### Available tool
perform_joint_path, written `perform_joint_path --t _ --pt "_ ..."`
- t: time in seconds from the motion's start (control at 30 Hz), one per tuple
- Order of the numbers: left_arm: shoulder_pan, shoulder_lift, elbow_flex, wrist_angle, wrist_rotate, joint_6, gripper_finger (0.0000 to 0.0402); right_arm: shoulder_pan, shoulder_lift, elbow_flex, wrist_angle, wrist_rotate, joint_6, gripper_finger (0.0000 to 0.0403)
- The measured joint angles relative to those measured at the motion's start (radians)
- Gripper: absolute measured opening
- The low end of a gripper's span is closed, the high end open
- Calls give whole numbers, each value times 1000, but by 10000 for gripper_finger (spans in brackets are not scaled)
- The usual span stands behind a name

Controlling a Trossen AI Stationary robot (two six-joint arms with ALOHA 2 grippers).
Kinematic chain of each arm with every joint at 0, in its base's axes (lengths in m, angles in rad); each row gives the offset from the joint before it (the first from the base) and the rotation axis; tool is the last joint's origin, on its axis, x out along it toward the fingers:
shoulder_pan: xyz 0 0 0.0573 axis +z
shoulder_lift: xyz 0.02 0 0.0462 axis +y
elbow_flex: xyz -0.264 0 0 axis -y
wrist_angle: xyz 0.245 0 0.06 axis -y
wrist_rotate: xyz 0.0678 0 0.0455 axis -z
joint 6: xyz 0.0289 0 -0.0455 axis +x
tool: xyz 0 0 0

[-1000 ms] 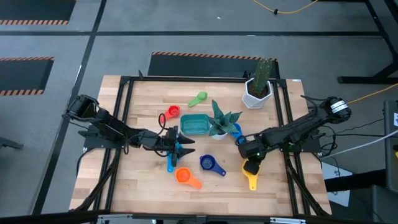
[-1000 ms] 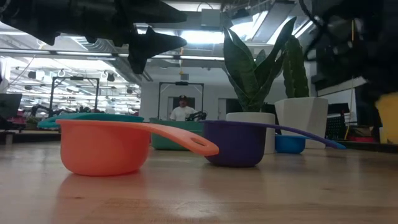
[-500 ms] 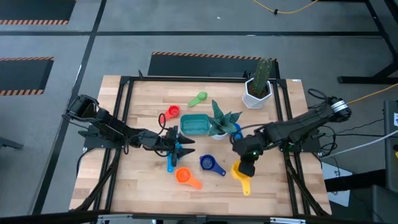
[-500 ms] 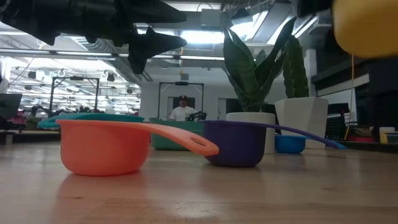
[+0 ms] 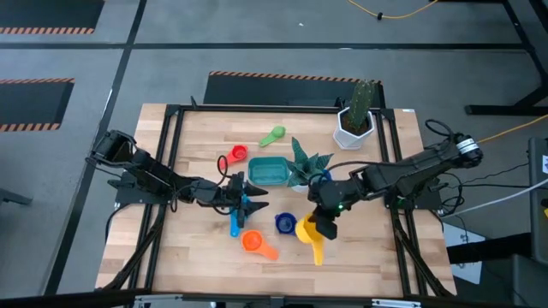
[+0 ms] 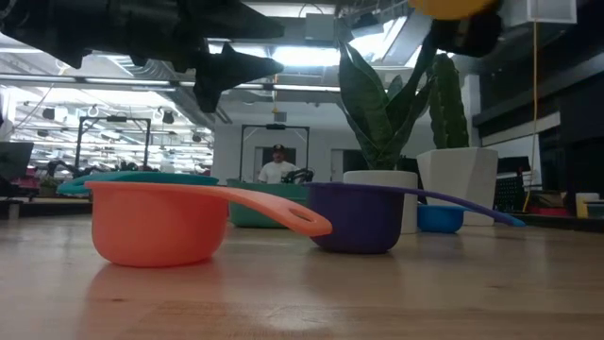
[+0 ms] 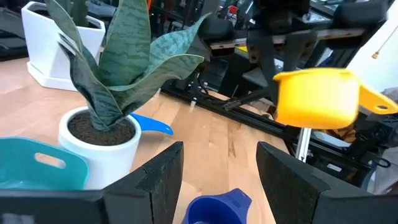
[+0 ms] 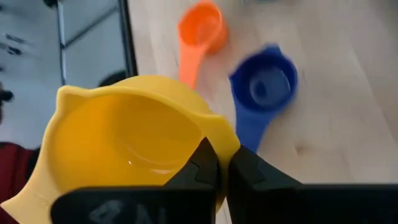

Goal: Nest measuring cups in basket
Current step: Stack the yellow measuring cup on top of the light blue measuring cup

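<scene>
My right gripper [image 5: 317, 222] is shut on the yellow measuring cup [image 5: 306, 231], held in the air over the dark blue cup [image 5: 284, 223]. The orange cup [image 5: 252, 242] and a light blue cup [image 5: 235, 225] lie on the table by my left gripper [image 5: 248, 201], which hovers open with nothing between its fingers [image 7: 158, 180]. The red cup [image 5: 236, 154] and green cup [image 5: 274, 134] lie beyond the teal basket [image 5: 267, 171]. Another blue cup [image 5: 324, 179] rests behind the small plant. My right gripper pinches the yellow cup's wall at the rim [image 8: 217, 134], one finger [image 8: 198, 167] inside the bowl and one outside. The fingers slant down from above. The cup hangs clear of the table, open side up, with its handle [image 5: 317, 253] toward the table's near edge.
A small pot with a spiky green plant [image 5: 301, 169] stands right of the basket, and a white cactus pot [image 5: 354, 120] stands at the far right. A black frame [image 5: 171, 154] borders the wooden table. A person shows far off in the room [image 6: 276, 166].
My right gripper has risen and gone toward the table's left, tipping less steeply down. The yellow cup has gone with it, from the near right of the table to the air over the dark blue cup.
</scene>
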Motion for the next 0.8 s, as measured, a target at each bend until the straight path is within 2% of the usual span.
perform_joint_path --t 0.13,0.37,0.47,0.6,0.8 --pt "0 0 0 8 -1 -1 196 -26 3 1 48 79 -41 13" --pt "0 0 0 13 16 -100 196 -75 3 1 109 379 -94 14" --pt "0 0 0 14 51 -177 196 -86 3 1 142 470 -116 15" --pt "-7 0 2 16 112 -266 196 -95 3 1 177 506 -132 16" --pt "-43 0 60 10 143 -287 196 -100 3 1 192 505 -140 17"
